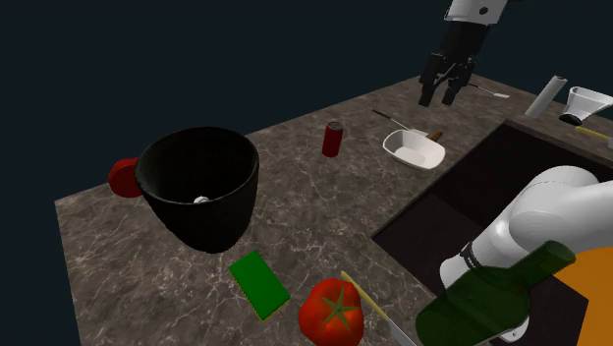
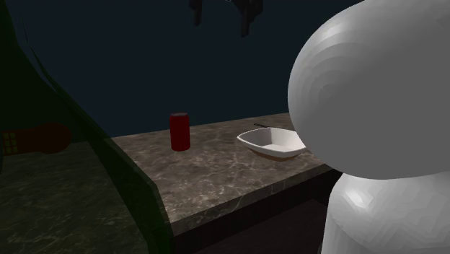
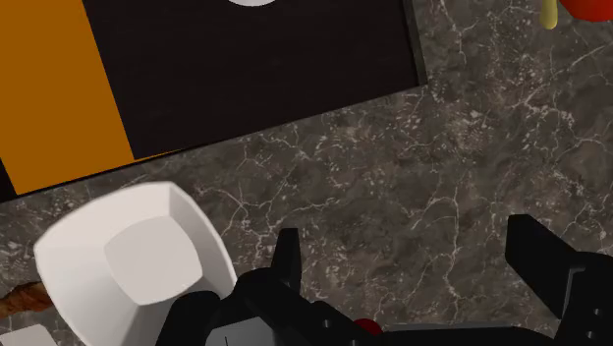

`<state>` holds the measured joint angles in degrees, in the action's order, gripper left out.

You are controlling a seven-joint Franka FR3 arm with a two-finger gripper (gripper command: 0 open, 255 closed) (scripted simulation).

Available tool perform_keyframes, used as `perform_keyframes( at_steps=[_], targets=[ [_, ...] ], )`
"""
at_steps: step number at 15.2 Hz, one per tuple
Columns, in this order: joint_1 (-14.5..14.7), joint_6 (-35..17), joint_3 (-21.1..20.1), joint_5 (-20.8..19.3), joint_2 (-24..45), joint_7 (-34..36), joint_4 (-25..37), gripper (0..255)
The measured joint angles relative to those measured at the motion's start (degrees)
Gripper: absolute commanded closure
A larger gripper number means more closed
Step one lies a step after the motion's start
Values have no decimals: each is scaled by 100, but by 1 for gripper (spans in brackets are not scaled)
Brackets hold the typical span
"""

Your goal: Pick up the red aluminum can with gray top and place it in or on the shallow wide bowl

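Observation:
The red can with a grey top [image 1: 333, 139] stands upright on the dark marble counter [image 1: 324, 211]; it also shows as the can [image 2: 179, 132] in the second exterior view. A shallow white bowl [image 1: 414, 149] sits to its right in the shoulder view, a short gap away, and appears again as the bowl [image 2: 272, 143]. My black gripper [image 1: 444, 84] hangs high in the air above and behind the bowl, apart from both. In the wrist view the gripper [image 3: 413, 260] is open, with bare counter and a bit of the red can showing between its fingers [image 3: 535, 260] and the bowl [image 3: 138, 260] off to one side.
A big black cup [image 1: 201, 187] with a red handle stands at the shoulder view's left. A green block [image 1: 259, 283], a tomato [image 1: 332, 312] and a green bottle [image 1: 491, 295] lie near the front. A dark sink [image 1: 462, 201] opens beside the bowl. Utensils [image 1: 395, 120] lie behind the bowl.

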<state>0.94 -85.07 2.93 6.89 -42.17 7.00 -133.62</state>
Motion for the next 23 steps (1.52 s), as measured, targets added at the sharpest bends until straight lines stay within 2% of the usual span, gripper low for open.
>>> perform_keyframes(
  at_steps=[3, 12, 23],
  targets=[
    [4, -244, -40, -7, 165, 12, -59, 0],
    [10, -1840, -274, -124, 1660, 134, 24, 0],
    [-10, -3275, -448, -485, 3951, 458, 1105, 0]
  ],
)
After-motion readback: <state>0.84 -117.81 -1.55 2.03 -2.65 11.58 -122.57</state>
